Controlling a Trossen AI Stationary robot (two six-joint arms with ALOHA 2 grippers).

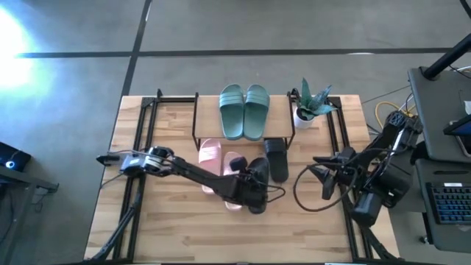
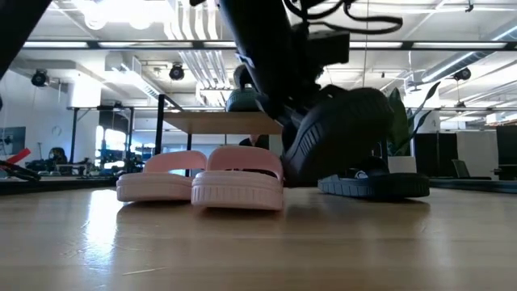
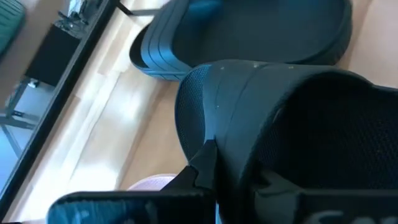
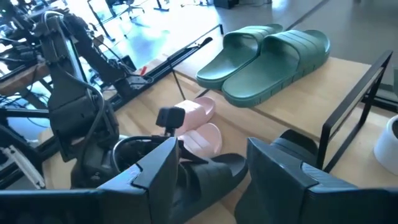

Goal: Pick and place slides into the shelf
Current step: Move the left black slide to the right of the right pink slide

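Observation:
The shelf (image 1: 210, 110) stands at the table's far middle, with the teal-green pair (image 1: 244, 110) on its top board. The pink pair (image 1: 221, 163) lies on the table in front of it. One black slide (image 1: 277, 158) lies flat to the right of the pink pair. My left gripper (image 1: 254, 188) reaches in from the left and is shut on the other black slide (image 2: 343, 129), just near of the flat one. My right gripper (image 1: 321, 175) hangs open to the right, above the table, with nothing between its fingers (image 4: 155, 171). My left gripper has the black slide by its wide strap (image 3: 249, 118), one finger (image 3: 204, 163) showing at the strap's edge. It comes at it slanting down from the table's left. The slide sits tilted in the hold, its lower end clear of the table.
A potted plant (image 1: 310, 107) stands right of the shelf. A black cable loop (image 1: 305, 193) hangs from my right arm, above the table. Black frame rails (image 1: 140, 140) run along both table sides. A keyboard (image 1: 449, 202) sits off the right edge.

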